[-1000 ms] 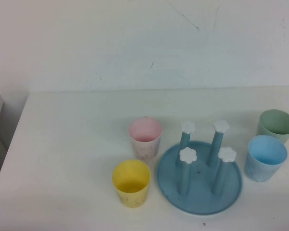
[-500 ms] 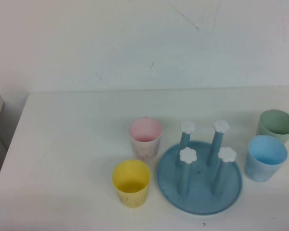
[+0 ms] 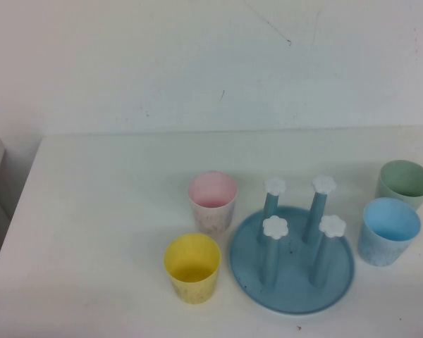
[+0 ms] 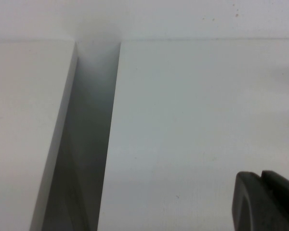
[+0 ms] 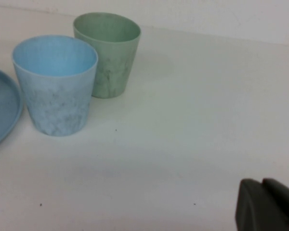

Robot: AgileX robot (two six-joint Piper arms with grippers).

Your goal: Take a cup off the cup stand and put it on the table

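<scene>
The mint-green cup stands upright on the white table at the far right, also seen in the right wrist view. The blue cup stand sits at the front middle; its pegs with white flower caps are all bare. My right gripper is shut and empty, well above the table, apart from the green cup. My left gripper is shut and empty over bare table near its left edge. Neither gripper shows in the high view.
A light blue cup stands just in front of the green cup, beside the stand's rim. A pink cup and a yellow cup stand left of the stand. A gap runs along the table's left edge.
</scene>
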